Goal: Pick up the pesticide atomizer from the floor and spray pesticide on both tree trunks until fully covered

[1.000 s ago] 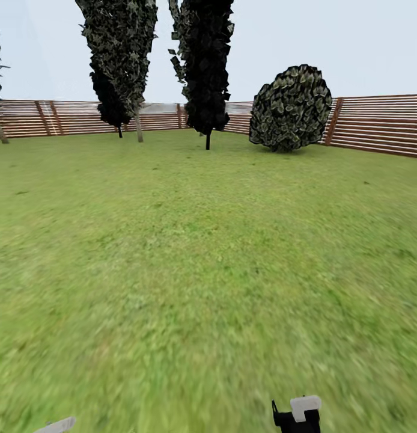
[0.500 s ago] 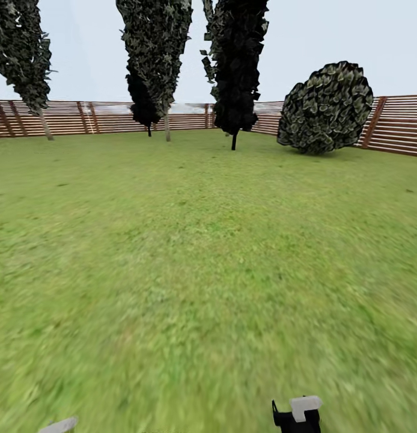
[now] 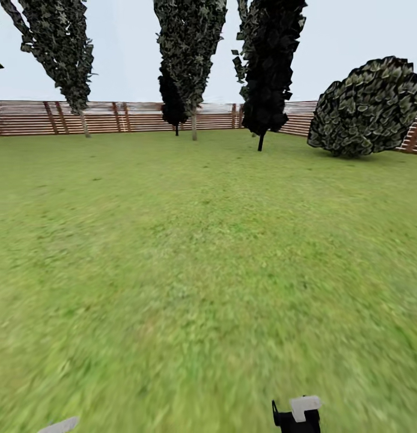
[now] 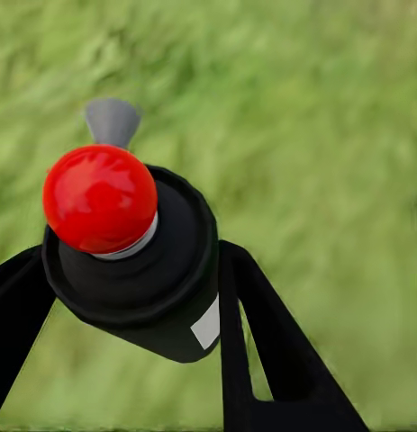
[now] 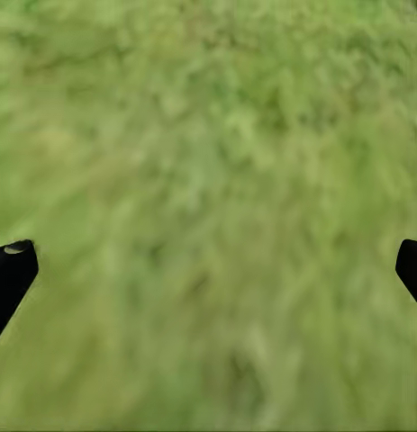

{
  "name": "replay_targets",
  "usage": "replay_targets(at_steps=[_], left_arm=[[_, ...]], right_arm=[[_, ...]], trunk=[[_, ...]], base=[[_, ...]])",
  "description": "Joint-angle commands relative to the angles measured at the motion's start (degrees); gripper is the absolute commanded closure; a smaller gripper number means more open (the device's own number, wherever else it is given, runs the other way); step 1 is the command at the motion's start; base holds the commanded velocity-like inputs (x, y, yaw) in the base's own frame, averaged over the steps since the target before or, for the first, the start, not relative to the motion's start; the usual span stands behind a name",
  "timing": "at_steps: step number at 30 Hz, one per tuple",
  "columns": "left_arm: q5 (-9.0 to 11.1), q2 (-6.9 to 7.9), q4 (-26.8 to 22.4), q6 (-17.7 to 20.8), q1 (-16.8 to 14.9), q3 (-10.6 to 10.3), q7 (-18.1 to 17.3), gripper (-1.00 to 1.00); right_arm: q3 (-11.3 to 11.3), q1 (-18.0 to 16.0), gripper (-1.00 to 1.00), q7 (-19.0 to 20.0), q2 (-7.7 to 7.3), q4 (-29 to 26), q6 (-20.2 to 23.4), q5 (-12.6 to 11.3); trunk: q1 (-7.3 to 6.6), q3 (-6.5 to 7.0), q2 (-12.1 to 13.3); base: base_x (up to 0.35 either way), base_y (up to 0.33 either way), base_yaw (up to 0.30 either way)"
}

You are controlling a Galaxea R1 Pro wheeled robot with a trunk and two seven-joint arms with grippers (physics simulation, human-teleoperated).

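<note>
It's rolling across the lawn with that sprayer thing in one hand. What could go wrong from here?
The left hand grips the atomizer between two thin fingers; bumps on the grass could tilt it or shake it loose. The trees ahead are dark narrow cypresses and a round bush by the fence, so it might spray the wrong trunks. The right hand hangs open low over the lawn and might catch it.

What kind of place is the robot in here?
It looks like a fenced garden: a wide green lawn, a brown slatted wooden fence along the far edge, and dark narrow trees beside a round bush.
</note>
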Motion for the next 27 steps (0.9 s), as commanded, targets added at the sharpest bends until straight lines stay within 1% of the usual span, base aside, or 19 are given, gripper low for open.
replay_targets(at_steps=[1, 24, 27], left_arm=[[-0.34, -0.02, 0.05, -0.16, -0.06, 0.5, -0.34, 1.0], [-0.34, 0.03, 0.05, -0.15, -0.06, 0.59, -0.28, 1.0], [-0.24, 0.03, 0.05, -0.2, -0.06, 0.73, -0.26, 1.0]], right_arm=[[-0.24, -0.02, -1.0, -0.41, 0.01, 0.03, -0.11, 0.62], [-0.24, -0.02, -1.0, -0.41, 0.01, 0.03, -0.11, 0.62], [-0.24, 0.0, -1.0, -0.41, 0.01, 0.03, -0.11, 0.62]], trunk=[[-0.01, -0.05, -0.02], [-0.01, -0.05, -0.02], [-0.01, -0.05, -0.02]], base=[[0.0, 0.0, 0.28], [0.001, 0.0, 0.28], [0.144, 0.017, 0.281]])
